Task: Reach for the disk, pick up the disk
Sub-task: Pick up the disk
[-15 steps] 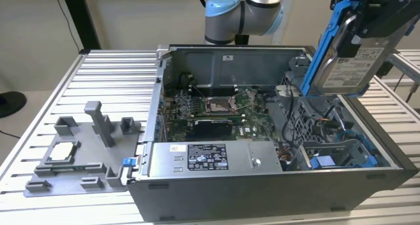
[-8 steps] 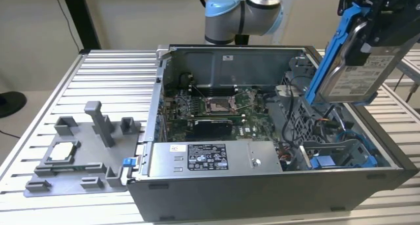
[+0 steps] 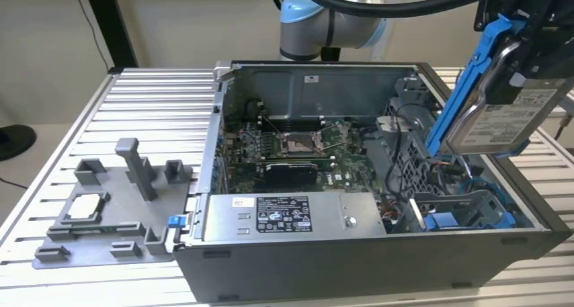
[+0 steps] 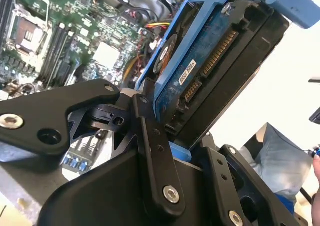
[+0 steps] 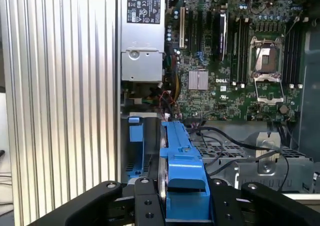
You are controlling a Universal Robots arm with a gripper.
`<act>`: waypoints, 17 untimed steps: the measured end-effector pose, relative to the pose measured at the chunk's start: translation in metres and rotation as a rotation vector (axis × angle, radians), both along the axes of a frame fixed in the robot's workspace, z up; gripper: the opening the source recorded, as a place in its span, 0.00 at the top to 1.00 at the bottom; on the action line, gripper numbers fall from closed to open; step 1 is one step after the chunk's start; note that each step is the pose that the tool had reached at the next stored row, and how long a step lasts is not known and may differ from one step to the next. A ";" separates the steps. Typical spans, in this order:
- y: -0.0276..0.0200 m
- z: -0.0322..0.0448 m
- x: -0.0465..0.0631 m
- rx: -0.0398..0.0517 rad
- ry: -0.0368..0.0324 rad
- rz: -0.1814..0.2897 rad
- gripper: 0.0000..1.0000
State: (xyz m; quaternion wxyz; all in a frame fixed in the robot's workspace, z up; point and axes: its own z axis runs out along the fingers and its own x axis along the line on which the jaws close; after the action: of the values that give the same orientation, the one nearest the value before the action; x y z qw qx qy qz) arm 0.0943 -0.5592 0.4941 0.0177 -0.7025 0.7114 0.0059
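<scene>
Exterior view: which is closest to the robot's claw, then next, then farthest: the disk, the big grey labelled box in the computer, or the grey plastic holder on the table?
1. The disk, held in the gripper.
2. The grey labelled box, at the case's front.
3. The grey plastic holder, on the exterior view's left.

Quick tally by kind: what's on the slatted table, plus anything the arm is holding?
Computer case, open: 1
Grey plastic fixture: 1
Disk in blue carrier, held in the gripper above the case: 1
Total: 3
</scene>
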 end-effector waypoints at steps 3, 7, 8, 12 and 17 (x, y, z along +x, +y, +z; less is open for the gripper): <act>-0.0080 0.0000 0.000 -0.0001 0.0000 0.000 1.00; -0.0177 -0.0001 0.000 -0.0001 0.0000 0.000 1.00; -0.0196 -0.0002 0.000 0.0000 0.0000 0.000 1.00; -0.0228 -0.0003 0.001 0.0000 0.0001 0.000 1.00; -0.0233 -0.0002 0.003 0.0000 0.0000 0.002 1.00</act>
State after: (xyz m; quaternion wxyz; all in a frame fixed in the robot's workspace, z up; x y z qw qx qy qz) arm 0.0977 -0.5825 0.4939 0.0177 -0.7031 0.7109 0.0059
